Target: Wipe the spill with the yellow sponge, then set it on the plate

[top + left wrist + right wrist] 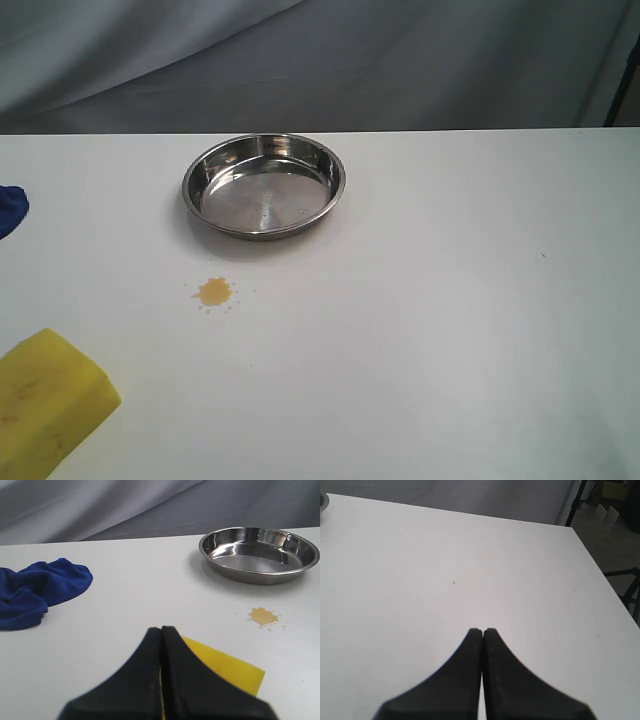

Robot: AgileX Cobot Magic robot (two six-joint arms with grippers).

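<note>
We found the task not yet begun: the spill (214, 291) lay unwiped on the white table (450, 330), a small orange blotch ringed with specks, at about 7 o'clock from the plate (262, 195) in the exterior view. The yellow sponge (45, 400) rested flat on the table at about 8 o'clock from the spill, apart from it and partly cut off by the frame edge. The plate was empty. The left gripper (161, 630) hung just short of the sponge with its fingers clenched together on nothing. The right gripper (482, 630) was likewise clenched and empty, over bare table well away from the work. In our judgement the whole sequence was left: opening on the sponge, grasping it, wiping the blotch, then placing the sponge in the plate. A crumpled blue cloth (40, 587) lay at about 9 o'clock from the plate, well clear of both sponge and spill. We noted nothing between sponge and spill, nor between spill and plate.
</note>
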